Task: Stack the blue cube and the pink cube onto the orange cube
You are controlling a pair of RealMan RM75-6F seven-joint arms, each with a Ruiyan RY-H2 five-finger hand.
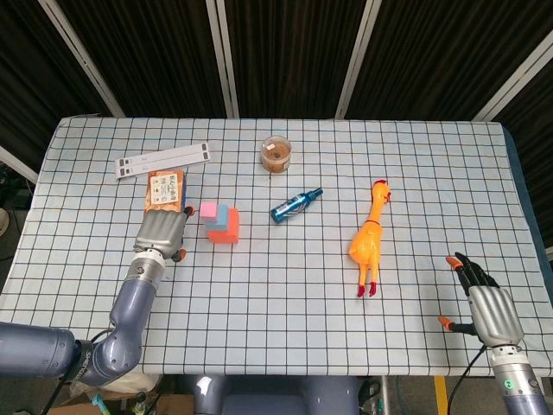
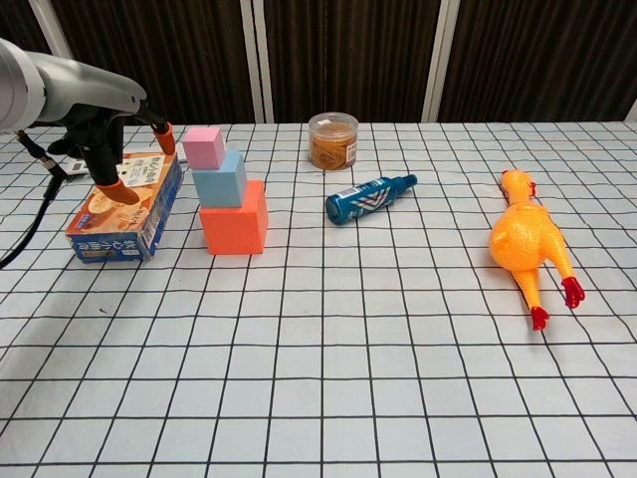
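Note:
The pink cube (image 2: 204, 147) sits on the blue cube (image 2: 221, 179), which sits on the orange cube (image 2: 234, 219); the stack stands left of centre, also seen from above as pink cube (image 1: 208, 210), blue cube (image 1: 221, 213) and orange cube (image 1: 226, 229). My left hand (image 1: 161, 233) hovers just left of the stack, over the snack box, fingers apart and holding nothing; its orange fingertips (image 2: 162, 135) show beside the pink cube. My right hand (image 1: 490, 313) hovers open near the table's front right corner.
An orange snack box (image 2: 124, 206) lies left of the stack under my left hand. A blue bottle (image 2: 368, 197), a round jar (image 2: 332, 140), a rubber chicken (image 2: 530, 242) and a white strip (image 1: 163, 161) lie around the table.

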